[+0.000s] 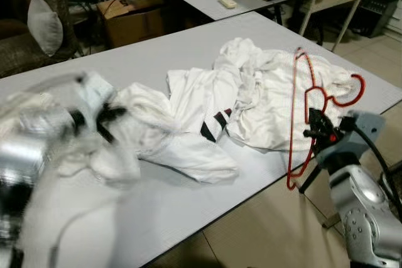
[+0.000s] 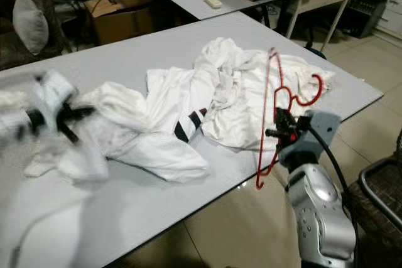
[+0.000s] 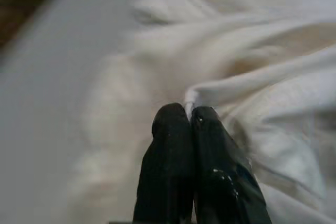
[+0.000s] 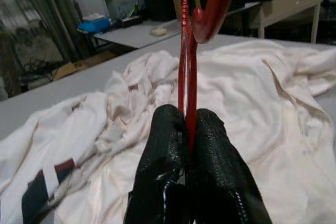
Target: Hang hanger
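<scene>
red wire hanger [image 1: 300, 117] stood lifted at the table's [image 1: 188, 211] right edge, the right gripper [image 4: 189, 129] clamped on its neck. the left gripper [image 3: 190, 115], blurred, had its fingers pressed together on a fold of the white clothes [image 1: 207, 105]. hanger was in hand but not hung; no rail in sight.
</scene>
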Robot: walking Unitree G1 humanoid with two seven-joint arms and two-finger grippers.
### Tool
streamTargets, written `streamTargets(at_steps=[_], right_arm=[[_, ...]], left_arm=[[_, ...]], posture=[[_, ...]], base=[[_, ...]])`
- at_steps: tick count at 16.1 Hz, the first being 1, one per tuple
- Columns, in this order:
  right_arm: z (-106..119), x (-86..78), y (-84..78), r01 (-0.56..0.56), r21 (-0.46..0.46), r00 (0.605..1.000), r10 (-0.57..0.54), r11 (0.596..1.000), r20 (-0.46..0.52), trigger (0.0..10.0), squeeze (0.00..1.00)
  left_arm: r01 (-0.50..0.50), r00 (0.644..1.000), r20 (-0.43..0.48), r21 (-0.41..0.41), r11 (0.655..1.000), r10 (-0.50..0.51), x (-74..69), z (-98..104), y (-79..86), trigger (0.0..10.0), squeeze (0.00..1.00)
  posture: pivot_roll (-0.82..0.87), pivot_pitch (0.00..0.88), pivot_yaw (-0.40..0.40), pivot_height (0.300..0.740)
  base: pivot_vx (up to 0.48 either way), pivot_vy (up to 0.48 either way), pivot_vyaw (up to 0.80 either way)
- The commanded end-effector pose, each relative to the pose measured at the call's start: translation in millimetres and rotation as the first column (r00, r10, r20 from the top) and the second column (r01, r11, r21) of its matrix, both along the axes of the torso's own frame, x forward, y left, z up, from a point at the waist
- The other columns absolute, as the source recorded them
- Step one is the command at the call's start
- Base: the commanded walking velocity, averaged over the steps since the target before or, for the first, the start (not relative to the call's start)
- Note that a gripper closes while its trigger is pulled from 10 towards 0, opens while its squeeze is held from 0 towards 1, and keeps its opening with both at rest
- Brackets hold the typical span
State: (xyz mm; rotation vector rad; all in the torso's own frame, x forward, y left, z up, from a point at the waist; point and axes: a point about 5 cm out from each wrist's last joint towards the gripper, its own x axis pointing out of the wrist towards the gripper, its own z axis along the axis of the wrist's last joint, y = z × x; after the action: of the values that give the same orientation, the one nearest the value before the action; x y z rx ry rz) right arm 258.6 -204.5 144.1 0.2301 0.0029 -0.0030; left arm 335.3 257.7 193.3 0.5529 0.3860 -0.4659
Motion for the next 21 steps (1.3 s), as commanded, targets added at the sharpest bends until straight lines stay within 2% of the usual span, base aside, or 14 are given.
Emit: streamTargets(at_steps=[1, 2, 3, 4, 6, 7, 10, 15, 16, 17, 18, 19, 20, 21], right_arm=[[3, 4.0, 3.6, -0.008, 0.002, 1.0, 0.008, 1.0, 0.019, 10.0, 0.0], [5, 5.3, 3.9, -0.008, 0.002, 1.0, 0.008, 1.0, 0.025, 10.0, 0.0], [5, 4.8, 2.3, -0.001, 0.002, 1.0, 0.001, 1.0, 0.028, 10.0, 0.0], [6, 4.0, 0.5, 0.01, 0.004, 0.999, -0.01, 1.0, 0.031, 10.0, 0.0], [4, 1.8, -0.6, 0.023, 0.009, 0.999, -0.024, 1.0, 0.03, 10.0, 0.0], [3, -0.1, 1.5, 0.025, 0.013, 0.999, -0.026, 1.0, 0.028, 10.0, 0.0], [2, -2.2, 0.6, 0.026, 0.011, 0.999, -0.027, 1.0, 0.024, 10.0, 0.0], [2, 2.3, 5.4, -0.005, 0.007, 1.0, 0.005, 1.0, 0.023, 10.0, 0.0], [3, 3.7, 6.1, -0.008, 0.006, 1.0, 0.008, 1.0, 0.027, 10.0, 0.0], [3, 4.3, 6.0, -0.008, 0.006, 1.0, 0.008, 1.0, 0.029, 10.0, 0.0], [4, 4.9, 4.9, -0.001, 0.007, 0.999, 0.001, 1.0, 0.036, 10.0, 0.0], [5, 4.3, 2.7, 0.018, 0.013, 0.999, -0.018, 1.0, 0.049, 10.0, 0.0], [6, 3.5, 1.7, 0.031, 0.021, 0.998, -0.032, 0.999, 0.057, 10.0, 0.0], [6, 3.2, 1.6, 0.034, 0.023, 0.998, -0.036, 0.999, 0.058, 10.0, 0.0]], left_arm=[[-0.07, 0.989, 0.142, 0.129, 0.989, 0.051, 13.5, 25, 14.8, 0.0, 0.0], [-0.054, 0.918, 0.396, 0.192, 0.98, -0.027, 30.0, 75, 8.3, 0.0, 0.0], [0.016, 0.844, 0.534, 0.064, 0.998, -0.048, 32.3, 113, -7.8, 0.0, 0.0], [0.12, 0.771, 0.634, -0.054, 0.991, -0.058, 29.4, 143, -22.1, 0.0, 0.0], [0.318, 0.697, 0.683, -0.02, 0.948, -0.219, 20.0, 164, -44.0, 0.0, 0.0], [0.36, 0.75, 0.578, 0.053, 0.931, -0.323, 24.8, 132, -49.2, 0.0, 0.0], [0.229, 0.889, 0.371, 0.142, 0.963, -0.267, 29.7, 66, -22.5, 0.0, 0.0], [0.268, 0.958, 0.047, 0.194, 0.944, -0.282, 20.7, 17, -2.2, 0.0, 0.0], [0.24, 0.938, 0.21, 0.176, 0.955, -0.275, 30.6, 36, -11.1, 0.0, 0.0], [0.208, 0.891, 0.386, 0.127, 0.97, -0.241, 37.5, 60, -17.8, 0.0, 0.0], [0.221, 0.644, 0.755, -0.032, 0.975, -0.122, 37.5, 128, -30.9, 0.0, 0.0], [0.279, 0.279, 0.947, -0.237, 0.931, 0.158, 13.3, 201, -23.4, 0.0, 0.0], [0.292, 0.225, 0.955, -0.254, 0.922, 0.192, 5.2, 214, -17.5, 0.0, 0.0], [0.285, 0.246, 0.952, -0.249, 0.926, 0.18, 6.0, 214, -16.6, 0.0, 0.0]], posture=[[-0.14, 0.0, 0.04, 0.74], [-0.15, 0.0, 0.049, 0.74], [-0.15, 0.0, 0.051, 0.74], [-0.15, 0.0, 0.051, 0.74], [-0.15, 0.0, 0.064, 0.74], [-0.16, 0.0, 0.068, 0.74], [-0.16, 0.0, 0.059, 0.74], [-0.15, 0.0, 0.048, 0.74], [-0.15, 0.0, 0.045, 0.74], [-0.15, 0.0, 0.045, 0.74], [-0.14, 0.0, 0.046, 0.74], [-0.14, 0.0, 0.052, 0.74], [-0.14, 0.0, 0.055, 0.74], [-0.14, 0.0, 0.056, 0.74]], base=[[0.0, 0.0, 0.0], [0.0, 0.0, 0.0], [0.0, 0.0, 0.0], [0.0, 0.0, 0.0], [0.0, 0.0, 0.0], [0.0, 0.0, 0.0], [0.0, 0.0, 0.0], [0.0, 0.0, 0.0], [0.0, 0.0, 0.0], [0.0, 0.0, 0.0], [0.0, 0.0, 0.0], [0.0, 0.0, 0.0], [0.0, 0.0, 0.0], [0.0, 0.0, 0.0]])
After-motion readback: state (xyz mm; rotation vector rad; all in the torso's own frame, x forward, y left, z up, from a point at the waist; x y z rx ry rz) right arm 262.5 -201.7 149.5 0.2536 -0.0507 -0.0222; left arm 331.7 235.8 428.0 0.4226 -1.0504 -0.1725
